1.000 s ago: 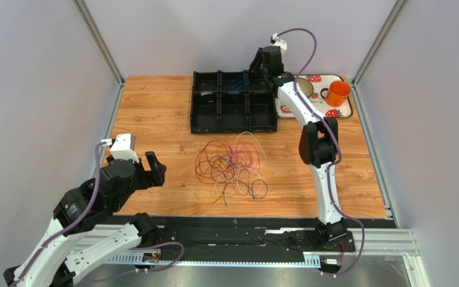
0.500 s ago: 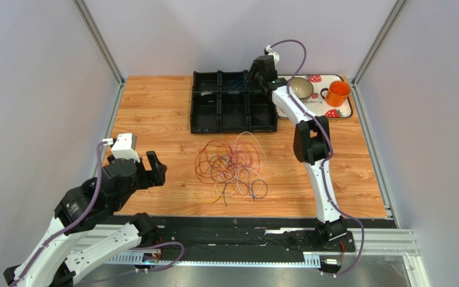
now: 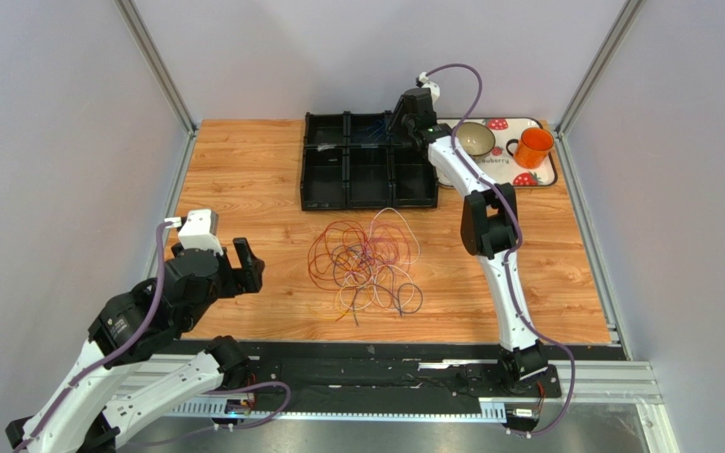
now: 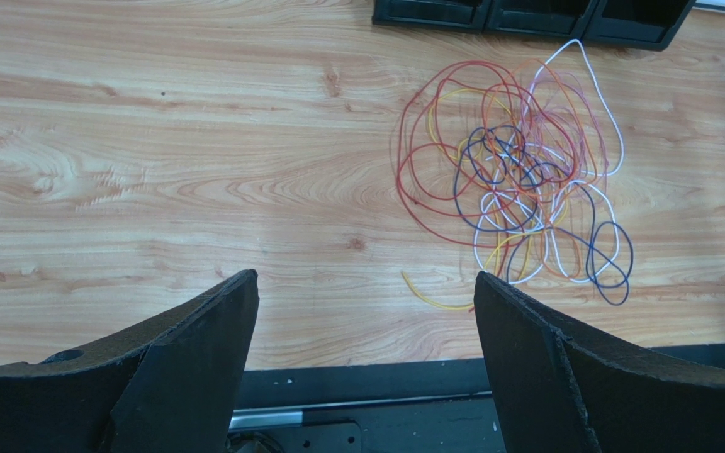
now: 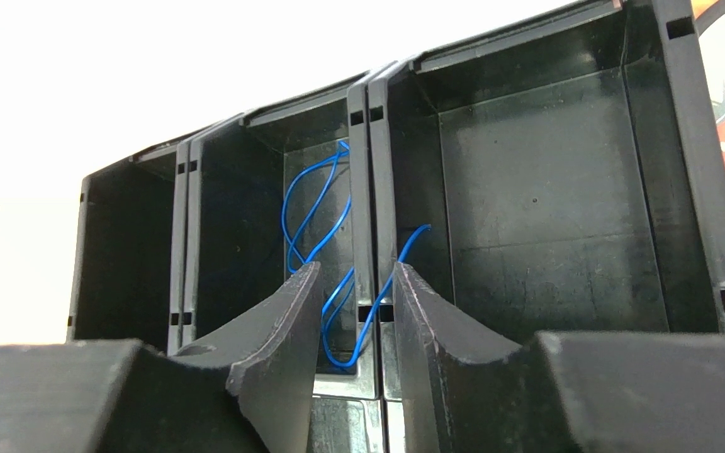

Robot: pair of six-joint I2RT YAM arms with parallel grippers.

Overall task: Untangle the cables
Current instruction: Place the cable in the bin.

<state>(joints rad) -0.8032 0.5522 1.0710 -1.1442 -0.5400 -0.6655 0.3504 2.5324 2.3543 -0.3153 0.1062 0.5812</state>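
Observation:
The cables (image 3: 366, 260) lie in one tangled heap of red, orange, purple, yellow and white loops on the wooden table; the heap shows in the left wrist view (image 4: 518, 179). My left gripper (image 3: 243, 264) is open and empty, left of the heap (image 4: 366, 283). My right gripper (image 3: 404, 109) hovers over the back row of a black compartment tray (image 3: 368, 198). Its fingers (image 5: 357, 269) stand slightly apart. A blue cable (image 5: 380, 301) lies in the middle back compartment, draped over the divider (image 5: 362, 189), and passes behind the gap.
A strawberry-print mat (image 3: 546, 175) at the back right holds a bowl (image 3: 476, 139) and an orange mug (image 3: 533, 146). Grey walls and metal posts close in the table. A black rail (image 4: 366, 377) runs along the near edge.
My right gripper has moved slightly left and toward the front over the tray's back row. The left arm and the heap have not moved.

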